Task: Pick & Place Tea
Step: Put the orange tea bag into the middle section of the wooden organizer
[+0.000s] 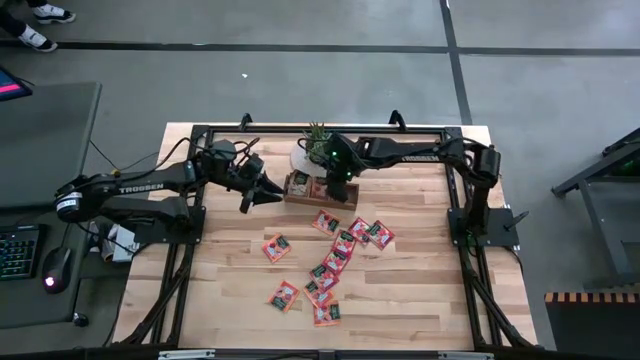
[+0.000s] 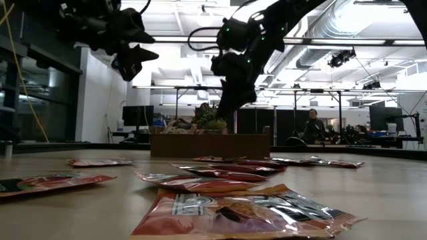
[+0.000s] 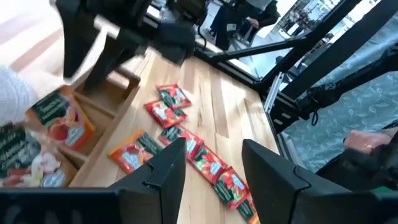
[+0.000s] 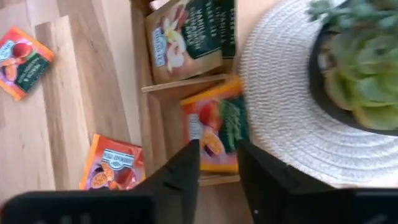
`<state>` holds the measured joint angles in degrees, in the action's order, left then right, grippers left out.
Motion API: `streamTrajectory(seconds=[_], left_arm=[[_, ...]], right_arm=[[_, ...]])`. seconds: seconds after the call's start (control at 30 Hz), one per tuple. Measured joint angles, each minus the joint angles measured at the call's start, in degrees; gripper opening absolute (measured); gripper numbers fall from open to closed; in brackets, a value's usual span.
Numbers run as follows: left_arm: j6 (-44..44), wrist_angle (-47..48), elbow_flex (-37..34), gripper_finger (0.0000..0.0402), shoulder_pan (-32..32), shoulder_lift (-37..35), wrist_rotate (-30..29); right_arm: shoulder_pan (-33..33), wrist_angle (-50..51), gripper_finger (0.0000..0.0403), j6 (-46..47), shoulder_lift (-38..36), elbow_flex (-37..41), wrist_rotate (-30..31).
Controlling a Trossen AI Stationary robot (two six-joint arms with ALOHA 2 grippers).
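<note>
While poised above tray (image 1: pixel 322 190), right pincer (image 1: pixel 334 187).

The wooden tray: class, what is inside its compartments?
The wooden tray holds tea sachets: a beige one with a dark green one in one compartment, a red-orange sachet in the next. The right gripper hides that sachet's lower edge; anything beneath the sachets is covered.

Black arms (image 1: pixel 130 190), white TROSSEN lettering, green LED.

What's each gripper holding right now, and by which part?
Nothing. The right gripper is open above the tray, an orange sachet lying loose in the compartment below. The left gripper is open and empty.
</note>
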<state>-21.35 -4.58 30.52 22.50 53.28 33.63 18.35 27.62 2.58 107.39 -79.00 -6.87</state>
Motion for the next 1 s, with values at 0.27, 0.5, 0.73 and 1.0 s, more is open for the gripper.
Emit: streamTrajectory(seconds=[0.27,0.5,0.73,1.0], left_arm=[[-3.9,12.3,0.0,0.0156,-0.1,-1.3,-4.1],[-6.1,22.7,0.0,0.0156,-6.9,-1.3,-10.7],[-13.7,28.0,0.0,0.0131,-18.0,-1.3,-23.5],[-19.6,27.4,0.0,0.0079,-29.3,3.2,-33.8]], right_arm=[[0.0,0.2,0.0173,1.4,-5.7,0.0,1.4],[-1.8,-1.4,0.0181,5.6,-9.7,-0.1,-0.2],[-6.9,-3.5,0.0182,7.9,-10.4,-0.1,0.5],[-12.9,-9.7,0.0182,11.7,-9.3,0.1,5.9]])
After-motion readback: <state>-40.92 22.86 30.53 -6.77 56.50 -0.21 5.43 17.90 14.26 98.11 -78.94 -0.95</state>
